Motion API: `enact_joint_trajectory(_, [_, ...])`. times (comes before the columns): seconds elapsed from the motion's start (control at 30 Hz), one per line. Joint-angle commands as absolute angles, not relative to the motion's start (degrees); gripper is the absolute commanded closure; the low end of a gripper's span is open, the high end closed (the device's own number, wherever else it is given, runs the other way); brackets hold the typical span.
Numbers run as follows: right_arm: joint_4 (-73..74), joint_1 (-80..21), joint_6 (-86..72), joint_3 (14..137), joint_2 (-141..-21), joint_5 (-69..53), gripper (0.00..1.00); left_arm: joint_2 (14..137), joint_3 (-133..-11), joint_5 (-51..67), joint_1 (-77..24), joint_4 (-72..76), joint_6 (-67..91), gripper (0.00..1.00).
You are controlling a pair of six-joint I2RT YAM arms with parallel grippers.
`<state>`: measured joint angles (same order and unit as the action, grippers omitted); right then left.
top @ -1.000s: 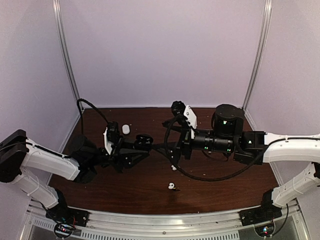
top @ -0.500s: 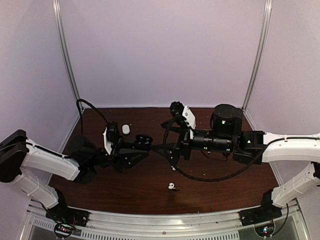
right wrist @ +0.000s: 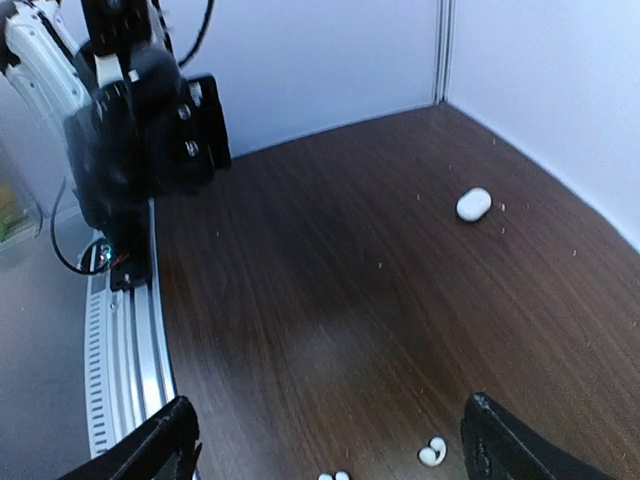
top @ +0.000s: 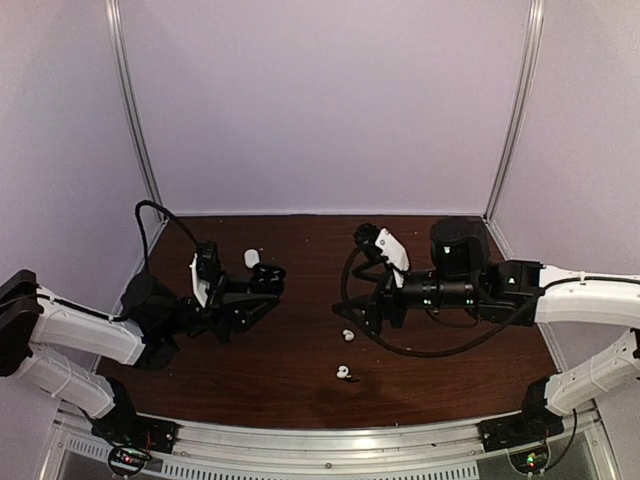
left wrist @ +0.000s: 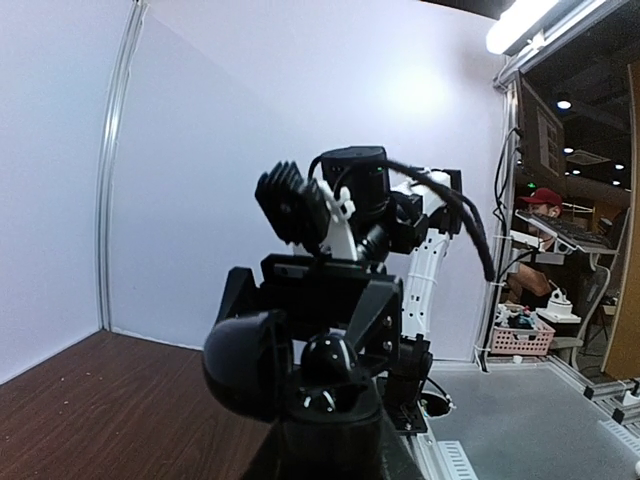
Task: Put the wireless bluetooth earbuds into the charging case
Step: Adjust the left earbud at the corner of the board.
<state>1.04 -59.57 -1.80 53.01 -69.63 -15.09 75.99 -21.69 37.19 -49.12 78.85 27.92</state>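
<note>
My left gripper is shut on a black charging case, held above the table's left half. In the left wrist view the case stands open, lid swung left, and a glossy black earbud sits in its base. Two white earbuds lie on the wood, one just below my right gripper and one nearer the front edge. The right gripper is open with nothing between its fingers; one white earbud lies inside its right fingertip, another at the frame's bottom edge.
A shut white case lies at the back left of the table, also the white case in the right wrist view. Aluminium rail runs along the near edge. Pale walls enclose the back and sides.
The two grippers stood close together at mid-table; now the left arm has drawn back left with the black case, and the right arm has pulled right and dipped toward the white earbuds.
</note>
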Motion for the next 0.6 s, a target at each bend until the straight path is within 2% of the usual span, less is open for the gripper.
enact_joint_trajectory(0.0, [16.50, -59.32, -2.70, 54.89, -73.35, -11.60, 0.11, 72.75, -19.48, 34.80, -47.68, 77.48, 26.60, 0.98])
enact_joint_trajectory(0.17, [25.19, -59.60, -2.20, 57.13, -80.46, -11.50, 0.24, 70.31, -18.23, 33.36, -47.31, 74.73, 25.46, 0.98])
enact_joint_trajectory(0.57, [32.38, -62.27, -1.51, 62.16, -94.16, -8.55, 0.41, 69.06, -17.33, 32.77, -47.11, 73.54, 24.47, 0.98])
